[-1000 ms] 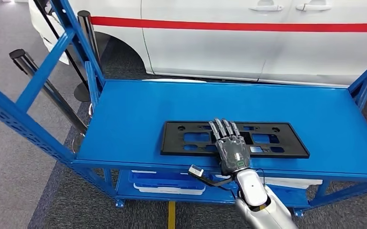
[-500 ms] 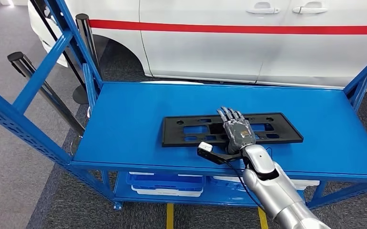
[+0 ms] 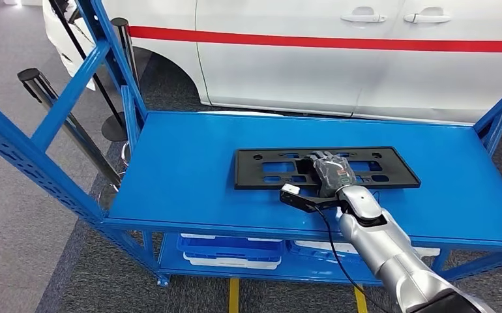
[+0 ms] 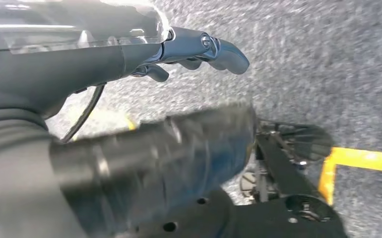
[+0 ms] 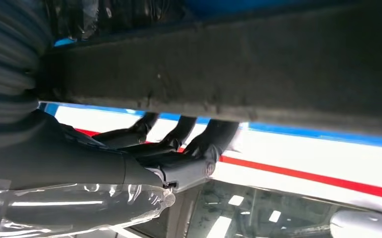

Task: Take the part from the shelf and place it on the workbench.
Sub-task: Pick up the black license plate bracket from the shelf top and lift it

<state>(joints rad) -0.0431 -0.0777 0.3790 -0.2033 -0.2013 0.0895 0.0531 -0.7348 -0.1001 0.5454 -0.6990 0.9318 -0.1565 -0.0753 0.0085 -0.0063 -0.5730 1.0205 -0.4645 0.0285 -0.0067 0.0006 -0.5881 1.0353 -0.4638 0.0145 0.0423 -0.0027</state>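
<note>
1. White vehicle [image 3: 339, 59] with a red stripe [image 3: 326, 42] along its side and two door handles, parked just behind the rack.
2. Blue steel shelf rack [image 3: 177, 176] in the foreground: wide flat top shelf, perforated uprights and diagonal braces at both ends, lower shelf holding blue and white trays [image 3: 229, 251].
3. Grey carpet floor [image 3: 14, 215] with yellow tape lines [image 3: 234, 295], seen under and beside the rack.
4. Two black stanchion posts [image 3: 72, 124] standing by the rack's far-left corner, near the vehicle's wheel arch.
5. Silver right arm [image 3: 392, 254] reaching up from the lower right over the shelf's front edge, a black cable running along it.
6. Black plastic plate frame [image 3: 265, 168], long and rectangular with cut-out openings, lying flat on the top shelf, right of centre, long side parallel to the front edge.
7. Right hand [image 3: 332, 173] resting on the frame's middle, fingers [image 5: 199, 141] curled over a bar of the part through an opening, gripping it.
8. Small wrist camera [image 3: 291, 190] beside the hand, over the frame's near edge.
9. Left hand [image 4: 194, 49] hanging above the carpet, fingers loosely curled with gaps between, holding nothing.
</note>
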